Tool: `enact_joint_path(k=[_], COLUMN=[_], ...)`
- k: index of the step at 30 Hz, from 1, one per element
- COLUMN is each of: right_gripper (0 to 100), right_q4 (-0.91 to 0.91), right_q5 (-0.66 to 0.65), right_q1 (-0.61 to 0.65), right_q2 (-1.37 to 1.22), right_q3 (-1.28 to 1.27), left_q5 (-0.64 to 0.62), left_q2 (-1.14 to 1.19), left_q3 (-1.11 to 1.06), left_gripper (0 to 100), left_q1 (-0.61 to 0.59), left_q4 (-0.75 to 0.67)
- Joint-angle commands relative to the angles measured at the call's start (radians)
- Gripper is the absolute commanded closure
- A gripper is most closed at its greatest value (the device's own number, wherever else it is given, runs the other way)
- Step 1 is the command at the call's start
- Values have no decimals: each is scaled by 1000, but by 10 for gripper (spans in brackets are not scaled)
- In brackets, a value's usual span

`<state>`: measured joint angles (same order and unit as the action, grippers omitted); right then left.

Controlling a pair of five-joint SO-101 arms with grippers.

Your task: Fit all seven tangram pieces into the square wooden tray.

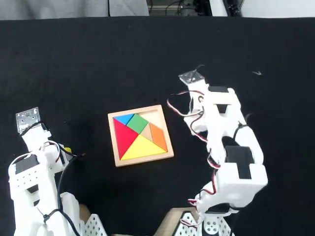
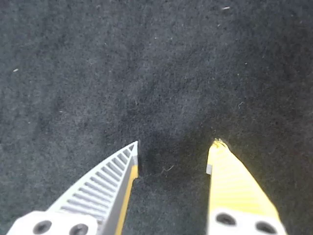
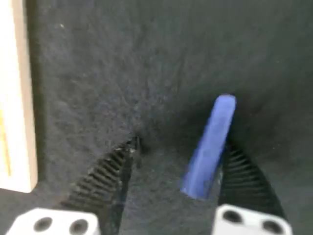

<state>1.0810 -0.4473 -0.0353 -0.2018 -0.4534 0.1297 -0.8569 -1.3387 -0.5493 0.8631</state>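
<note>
The tray (image 1: 112, 140) lies at the middle of the black cloth (image 1: 74, 64). Six pieces sit flat inside it:

- a red triangle (image 1: 123, 138) at 9 o'clock
- a yellow triangle (image 1: 142, 147) at 6 o'clock
- a blue triangle (image 1: 123, 118) at 11 o'clock
- a green square (image 1: 138, 123) at 12 o'clock
- an orange piece (image 1: 158, 137) at 4 o'clock
- a tan triangle (image 1: 146, 131) near the centre, touching the green and the orange

The corner at 1 o'clock is a gap (image 1: 155, 116) of bare wood.

The right arm (image 1: 224, 128) stands at 3 o'clock of the tray, bent over the cloth just beside the tray's edge. The right gripper (image 3: 180, 146) hangs low over the cloth with its fingers spread wide. A blue piece (image 3: 210, 147) stands on its edge between them, leaning against one finger and apart from the other, so it is not clamped. The tray's pale rim shows to one side of this gripper, near but not touching.

The left arm (image 1: 34, 172) sits at 8 o'clock of the tray, well apart from it. The left gripper (image 2: 175, 147) is also spread wide — one finger ribbed and grey, the other yellow. There is nothing between them but cloth.
</note>
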Motion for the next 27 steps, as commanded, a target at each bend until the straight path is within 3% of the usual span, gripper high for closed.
enact_joint_path(k=[1,11,19,23,27], right_gripper=[748,774,762,762,762], right_q4=[-12,-17,91,29,-9], right_q5=[-8,-2,0,32,34], right_q1=[-12,-12,29,98,81], right_q2=[-5,7,245,263,200], right_q3=[31,33,-7,-79,-84], left_q5=[5,5,5,5,5], left_q2=[-18,-18,-18,-18,-18], left_q3=[5,5,5,5,5], left_gripper=[769,769,769,769,769], left_q1=[-4,-4,-4,-4,-4], left_q4=[-9,-9,-9,-9,-9])
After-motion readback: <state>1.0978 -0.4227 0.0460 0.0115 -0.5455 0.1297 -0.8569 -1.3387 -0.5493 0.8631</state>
